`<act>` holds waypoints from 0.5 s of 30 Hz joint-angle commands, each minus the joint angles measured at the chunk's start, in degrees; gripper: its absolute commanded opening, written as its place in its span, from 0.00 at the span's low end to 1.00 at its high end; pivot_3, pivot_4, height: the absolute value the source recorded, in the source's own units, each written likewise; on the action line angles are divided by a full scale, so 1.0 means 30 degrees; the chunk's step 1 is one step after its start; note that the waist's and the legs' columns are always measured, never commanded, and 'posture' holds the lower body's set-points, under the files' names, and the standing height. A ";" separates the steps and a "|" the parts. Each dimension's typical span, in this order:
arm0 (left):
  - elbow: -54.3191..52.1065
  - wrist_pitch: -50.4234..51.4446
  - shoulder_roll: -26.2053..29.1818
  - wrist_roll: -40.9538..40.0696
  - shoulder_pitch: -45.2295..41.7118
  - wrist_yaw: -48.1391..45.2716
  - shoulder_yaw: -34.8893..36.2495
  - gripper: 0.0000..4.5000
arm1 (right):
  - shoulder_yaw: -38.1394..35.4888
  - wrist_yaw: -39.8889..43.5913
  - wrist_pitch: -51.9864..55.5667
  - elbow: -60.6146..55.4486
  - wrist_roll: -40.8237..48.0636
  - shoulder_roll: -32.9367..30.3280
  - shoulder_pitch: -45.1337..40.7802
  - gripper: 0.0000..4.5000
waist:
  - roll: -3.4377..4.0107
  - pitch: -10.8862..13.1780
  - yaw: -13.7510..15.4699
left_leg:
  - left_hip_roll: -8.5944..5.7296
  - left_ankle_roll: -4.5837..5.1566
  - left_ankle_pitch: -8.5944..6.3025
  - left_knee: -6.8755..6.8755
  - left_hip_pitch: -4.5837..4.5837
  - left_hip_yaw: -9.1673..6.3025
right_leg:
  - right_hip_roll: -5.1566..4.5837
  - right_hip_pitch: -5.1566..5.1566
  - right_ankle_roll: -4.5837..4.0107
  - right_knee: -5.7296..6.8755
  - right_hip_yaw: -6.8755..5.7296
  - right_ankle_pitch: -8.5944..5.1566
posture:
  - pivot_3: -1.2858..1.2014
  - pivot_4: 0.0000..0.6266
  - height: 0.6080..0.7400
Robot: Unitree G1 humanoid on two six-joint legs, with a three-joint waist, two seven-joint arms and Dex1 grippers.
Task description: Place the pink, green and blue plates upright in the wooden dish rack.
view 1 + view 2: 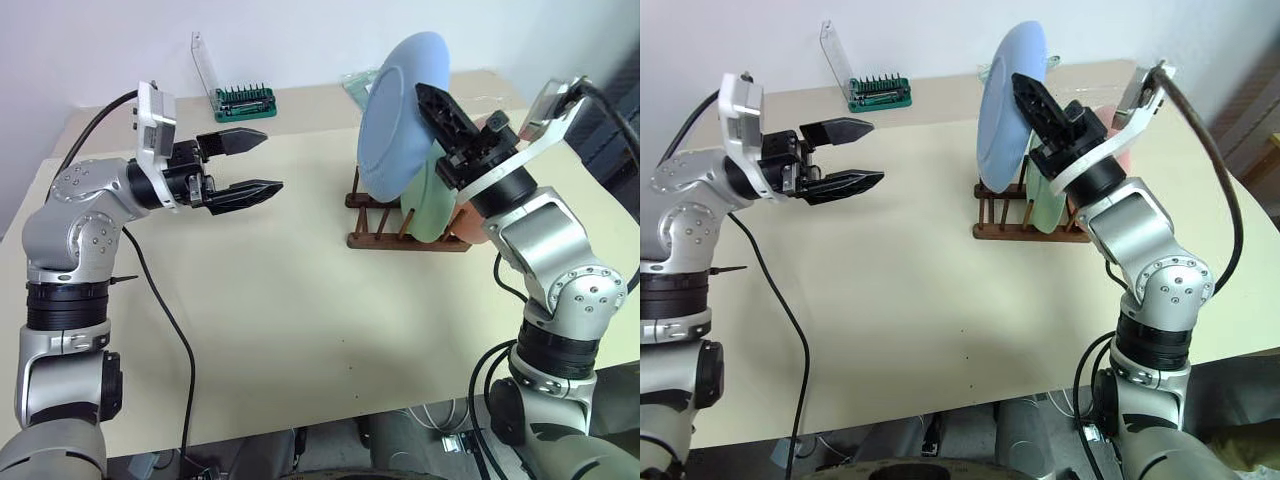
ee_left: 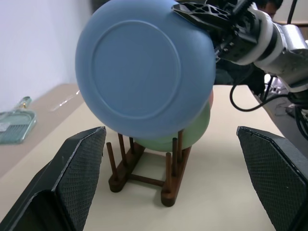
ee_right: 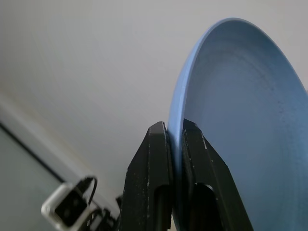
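The blue plate (image 1: 400,115) is gripped at its rim by the right gripper (image 1: 437,105), above the wooden dish rack (image 1: 385,225) at 2 o'clock on the table (image 1: 270,300). The green plate (image 1: 435,205) and pink plate (image 2: 211,97) are already stood in it. The left gripper (image 1: 255,160) is held wide open, empty, at 10 o'clock.

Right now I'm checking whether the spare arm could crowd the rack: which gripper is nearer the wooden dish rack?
Right. The right gripper, shut on the blue plate, sits just above the wooden dish rack. The left gripper hangs open, well apart across the table.
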 commanded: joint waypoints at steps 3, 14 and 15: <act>-0.0625 0.0274 0.0192 -0.0290 -0.0692 0.0114 0.0327 0.99 | 0.0204 0.1160 -0.0040 -0.0787 -0.0675 -0.0546 0.0251 0.00 | 0.0000 0.0000 -0.0009 | 0.0000 0.0000 0.0000 0.0003 0.0001 0.0005 | 0.0000 0.0001 0.0001 0.0001 0.0001 0.0000 | 0.52 0.24 1.00; -0.0542 0.0176 0.0188 -0.0181 -0.0788 0.0015 0.0297 0.99 | 0.0191 0.2498 -0.0156 0.0038 -0.2220 -0.0369 0.1344 0.00 | -0.0001 -0.0001 -0.0002 | 0.0001 0.0000 0.0000 0.0003 0.0002 0.0006 | 0.0001 0.0001 0.0000 0.0000 0.0001 0.0000 | 0.52 0.24 1.00; -0.0542 0.0215 0.0178 -0.0199 -0.0808 0.0039 0.0299 0.99 | 0.0132 0.2570 -0.0138 0.0043 -0.2251 -0.0378 0.1493 0.00 | -0.0001 -0.0001 0.0006 | 0.0001 -0.0001 0.0000 0.0003 0.0002 0.0006 | 0.0000 0.0001 0.0000 -0.0002 0.0001 0.0000 | 0.52 0.24 1.00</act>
